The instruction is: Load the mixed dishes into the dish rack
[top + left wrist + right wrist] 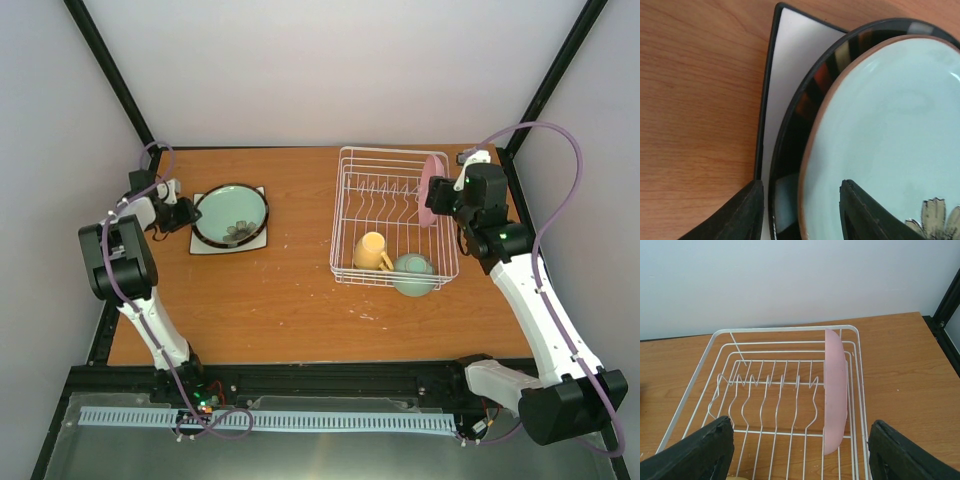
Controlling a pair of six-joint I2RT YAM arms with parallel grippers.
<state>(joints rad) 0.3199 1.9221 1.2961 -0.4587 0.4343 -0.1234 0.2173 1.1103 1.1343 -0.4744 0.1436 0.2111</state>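
Two arms reach over a wooden table. The left arm folds sharply at a raised elbow, and the left gripper sits low at the left rim of a plate stack. Its fingers stand apart. One is outside over the white square plate, the other over the mint-green round plate, and the dark-rimmed round plate has its rim between them.

The right arm stretches forward, wrist turned left. The right gripper is spread wide and holds nothing above the dish rack. Just ahead of its fingers the pink round plate stands on edge. In front of it, at the rack's near end, are the yellow handled mug and the mint-green bowl.
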